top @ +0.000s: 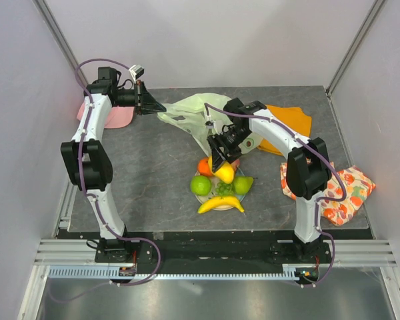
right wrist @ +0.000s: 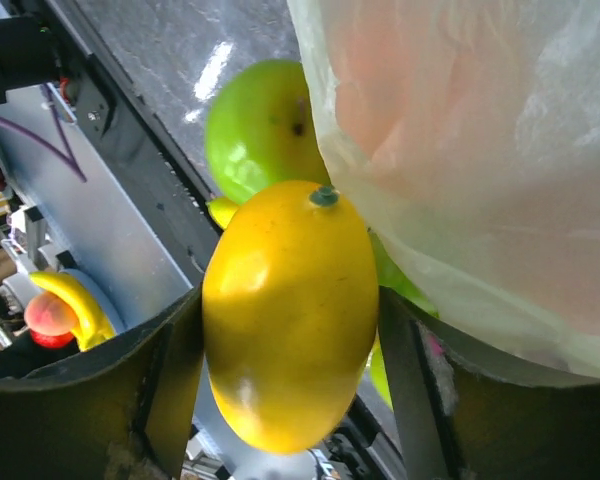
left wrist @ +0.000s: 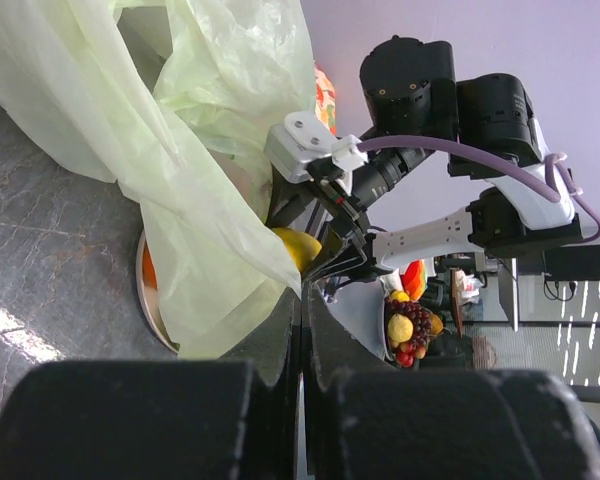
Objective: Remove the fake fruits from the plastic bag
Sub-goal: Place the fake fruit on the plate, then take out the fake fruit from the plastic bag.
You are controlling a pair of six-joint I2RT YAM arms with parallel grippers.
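The pale yellow-green plastic bag (top: 190, 110) lies stretched across the back of the table. My left gripper (top: 149, 105) is shut on its left edge and holds it up; in the left wrist view the jaws (left wrist: 302, 300) pinch the thin bag (left wrist: 210, 190). My right gripper (top: 220, 162) is opening around the yellow mango (top: 225, 174), just above the plate (top: 215, 207). In the right wrist view the mango (right wrist: 290, 310) fills the jaws beside the bag (right wrist: 480, 150). A green apple (top: 201, 185), orange (top: 204, 166), green pear (top: 244, 185) and banana (top: 220, 204) lie on the plate.
An orange cloth (top: 292, 122) lies behind the right arm. A pink cap (top: 117, 117) lies under the left arm at the back left. A fruit-patterned cloth (top: 341, 192) lies at the right edge. Walls close in on three sides.
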